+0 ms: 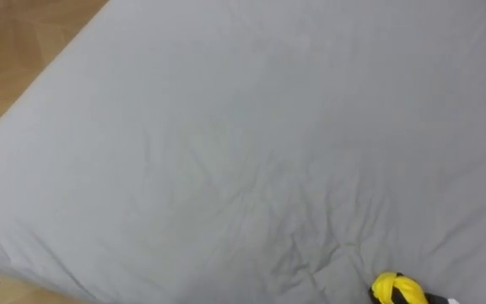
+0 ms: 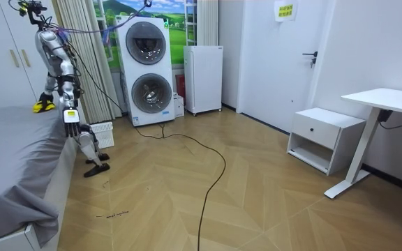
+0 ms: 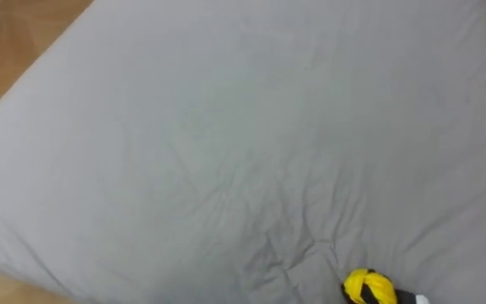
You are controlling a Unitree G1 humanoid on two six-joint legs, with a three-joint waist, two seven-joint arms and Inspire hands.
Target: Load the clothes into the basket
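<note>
While the robot faces the bed (image 1: 226, 127), a yellow garment (image 1: 393, 289) lies lower right in frame, at its right hand (image 1: 435, 298); whether that hand grips it cannot be told.

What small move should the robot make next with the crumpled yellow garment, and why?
Probably lift the crumpled yellow garment clear of the grey bedsheet: the right hand seems curled round it, and the white slatted basket stands on the floor beside the robot.
</note>
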